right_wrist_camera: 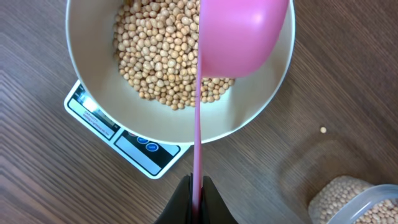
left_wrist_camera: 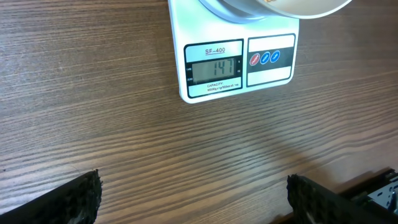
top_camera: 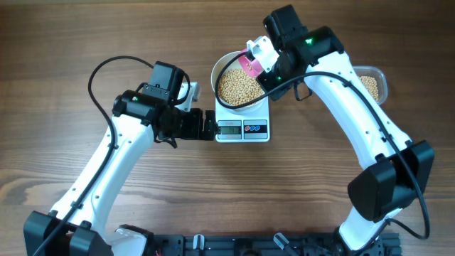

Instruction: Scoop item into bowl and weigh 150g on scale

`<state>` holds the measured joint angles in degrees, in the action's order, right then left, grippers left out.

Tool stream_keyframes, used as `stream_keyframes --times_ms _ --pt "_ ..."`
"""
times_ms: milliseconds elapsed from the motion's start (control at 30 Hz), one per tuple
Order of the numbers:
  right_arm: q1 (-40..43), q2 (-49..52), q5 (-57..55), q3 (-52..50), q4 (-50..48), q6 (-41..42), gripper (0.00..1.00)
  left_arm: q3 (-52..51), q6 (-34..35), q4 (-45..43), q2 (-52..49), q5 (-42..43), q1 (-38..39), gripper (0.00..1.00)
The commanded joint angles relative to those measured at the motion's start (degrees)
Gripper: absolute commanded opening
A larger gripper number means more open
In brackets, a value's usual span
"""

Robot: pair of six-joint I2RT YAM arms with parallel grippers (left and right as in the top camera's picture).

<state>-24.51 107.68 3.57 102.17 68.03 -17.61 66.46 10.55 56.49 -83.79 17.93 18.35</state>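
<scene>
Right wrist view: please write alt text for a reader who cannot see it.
The right gripper, shut on the handle of a pink scoop, holds it over a white bowl of tan beans that stands on a white scale. At lower right is a clear tub with more beans, and one stray bean lies on the wooden table.

The table is brown wood grain. Two things sit directly on it — the scale at centre and, well off to its right, a clear tub. One stray bean lies near the tub.
</scene>
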Motion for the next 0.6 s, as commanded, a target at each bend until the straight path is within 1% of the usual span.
stream_keyframes --times_ms 0,433,500,567 --pt "-0.4 -1.3 1.8 0.9 -0.5 1.1 0.04 -0.1 -1.1 -0.2 -0.4 0.5 -0.2 1.00" --pt "-0.4 -1.3 2.8 0.9 -0.7 1.0 0.04 -0.1 -1.1 -0.2 -0.4 0.5 -0.2 1.00" --pt "-0.5 -1.3 1.5 0.9 -0.7 -0.5 0.04 -0.1 -1.1 -0.2 -0.4 0.5 -0.2 1.00" --pt "-0.7 -1.3 -2.5 0.9 -0.7 -0.6 0.04 -0.1 -1.1 -0.2 -0.4 0.5 -0.2 1.00"
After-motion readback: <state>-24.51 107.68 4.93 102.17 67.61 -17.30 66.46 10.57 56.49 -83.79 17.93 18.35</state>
